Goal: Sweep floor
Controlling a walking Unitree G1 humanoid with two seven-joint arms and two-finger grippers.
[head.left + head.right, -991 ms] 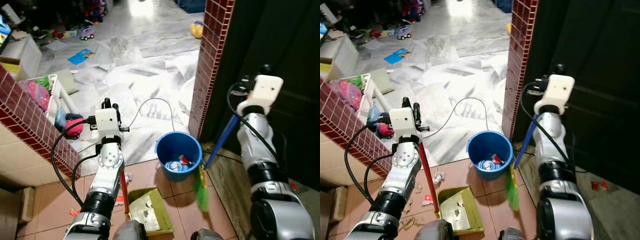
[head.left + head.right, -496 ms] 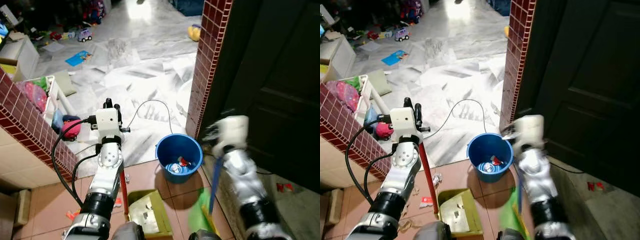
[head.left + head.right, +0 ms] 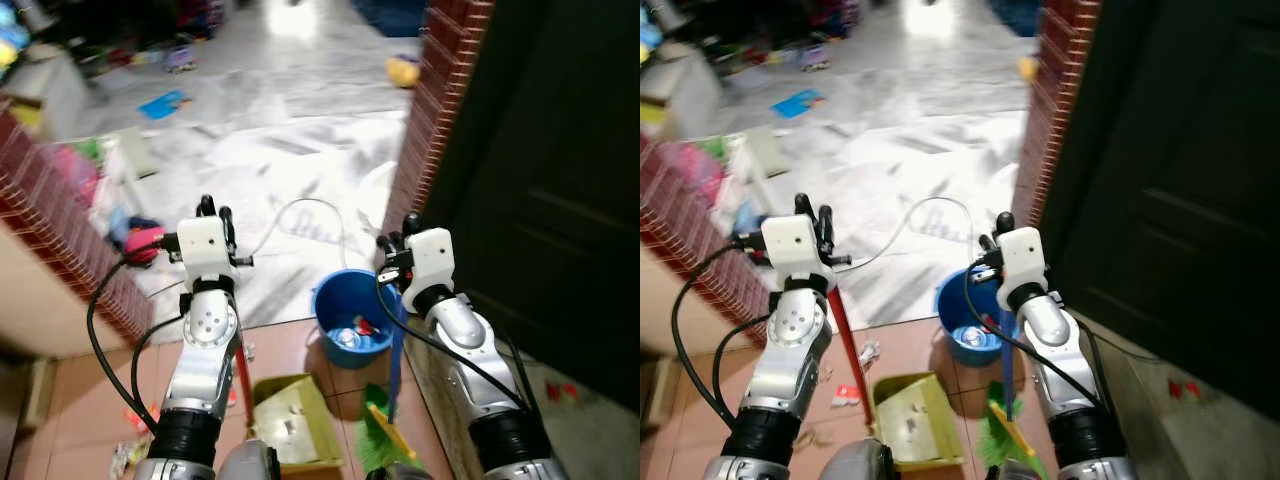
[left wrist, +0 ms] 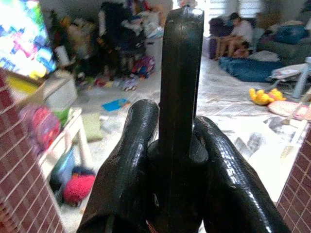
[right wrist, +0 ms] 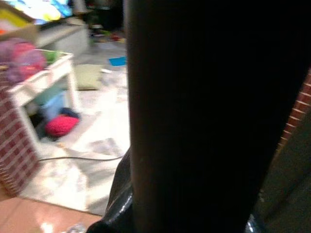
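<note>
Your left gripper [image 4: 170, 160] has three fingers clamped on the red handle [image 3: 847, 340] of the yellow-green plastic dustpan [image 3: 902, 430], which sits on the terracotta tile floor [image 3: 700, 400]; right gripper [image 3: 992, 245] grips the blue-handled green broom [image 3: 1008, 435], bristles down just beside the round blue plastic bucket [image 3: 352, 312].

Glossy marble floor [image 3: 300, 150], matt terracotta tiles [image 3: 80, 400], smooth blue plastic bucket [image 3: 345, 300], smooth red-tiled pillar [image 3: 430, 130]
</note>
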